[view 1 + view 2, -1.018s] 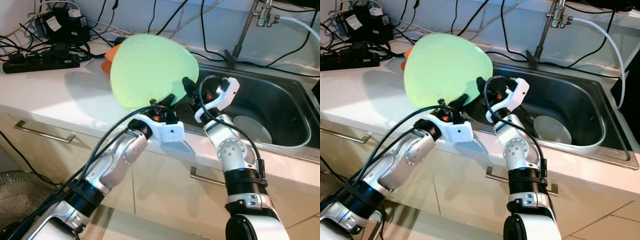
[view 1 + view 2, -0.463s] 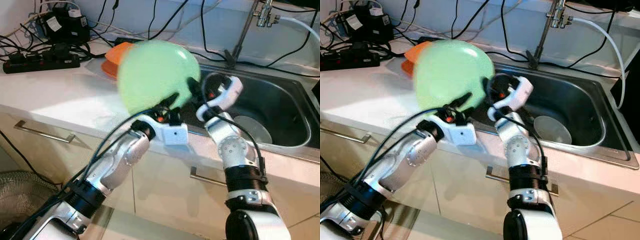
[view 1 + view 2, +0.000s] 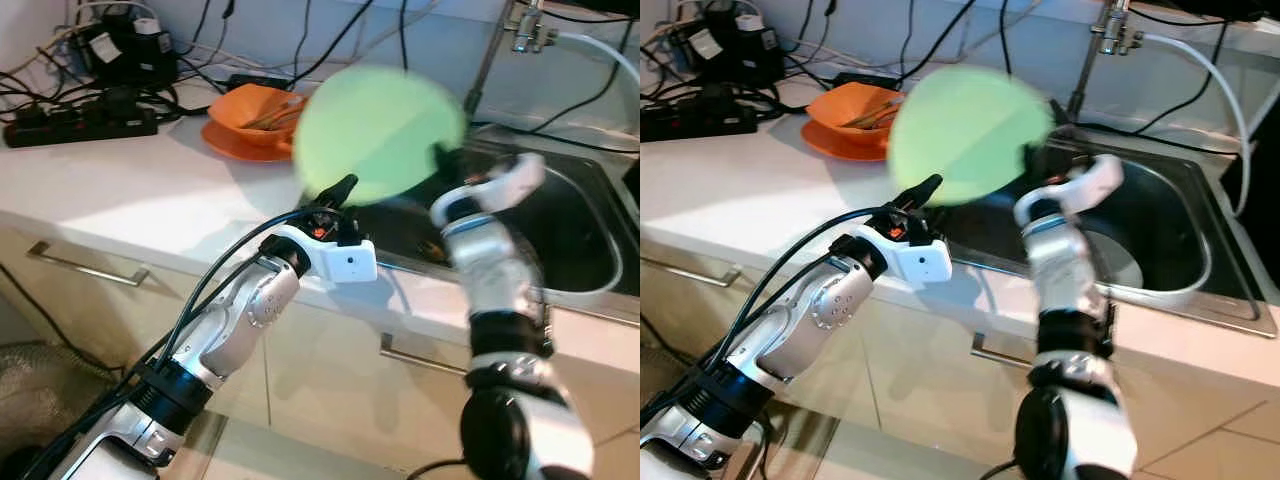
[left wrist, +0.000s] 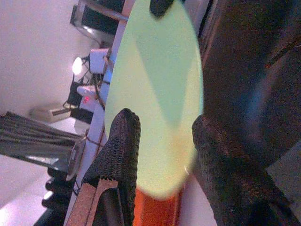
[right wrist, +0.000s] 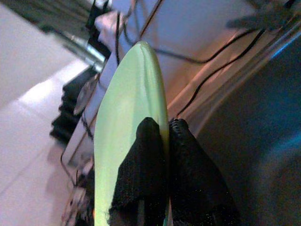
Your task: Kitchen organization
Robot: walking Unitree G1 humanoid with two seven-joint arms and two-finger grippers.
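While my right gripper [image 5: 157, 136] pinches the stiff, light green plate [image 3: 380, 135] by its rim above the sink [image 3: 590, 230], my left gripper [image 4: 162, 141] gapes apart beside it.

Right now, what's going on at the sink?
The right gripper is shut on the rim of a green plate, holding it up on edge over the near left part of the sink. The left gripper is open and not touching the plate, just in front of the counter edge. An orange bowl with utensils sits on an orange plate on the counter behind. Another plate lies in the sink.
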